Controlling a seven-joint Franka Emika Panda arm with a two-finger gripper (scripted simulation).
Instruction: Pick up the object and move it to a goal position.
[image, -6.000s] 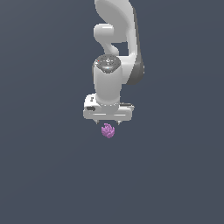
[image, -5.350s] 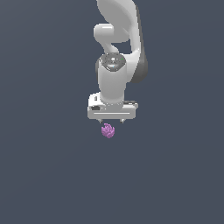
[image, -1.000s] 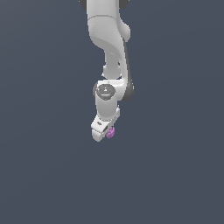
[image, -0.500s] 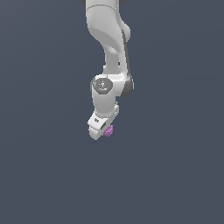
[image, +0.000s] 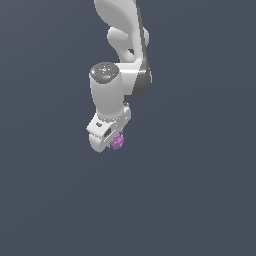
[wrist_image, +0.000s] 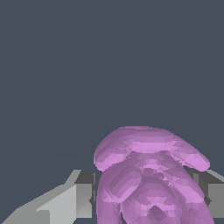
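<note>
The object (image: 118, 141) is a small purple-magenta knobbly clump. It sits tucked under the white gripper (image: 114, 144), partly hidden by the gripper body in the exterior view. In the wrist view the object (wrist_image: 148, 175) looms large and lumpy between the two grey fingers (wrist_image: 85, 194), which press against its sides. The gripper (wrist_image: 146, 199) is shut on it. The white arm (image: 120, 60) reaches down from above, with the hand tilted toward the exterior view's left.
A plain dark grey surface (image: 200, 190) fills the background in both views. No other objects, containers or edges show.
Six seconds ago the object lay below the gripper, apart from it. Now it is held between the fingers, and the arm has carried it upward and toward the exterior view's left over the last second.
</note>
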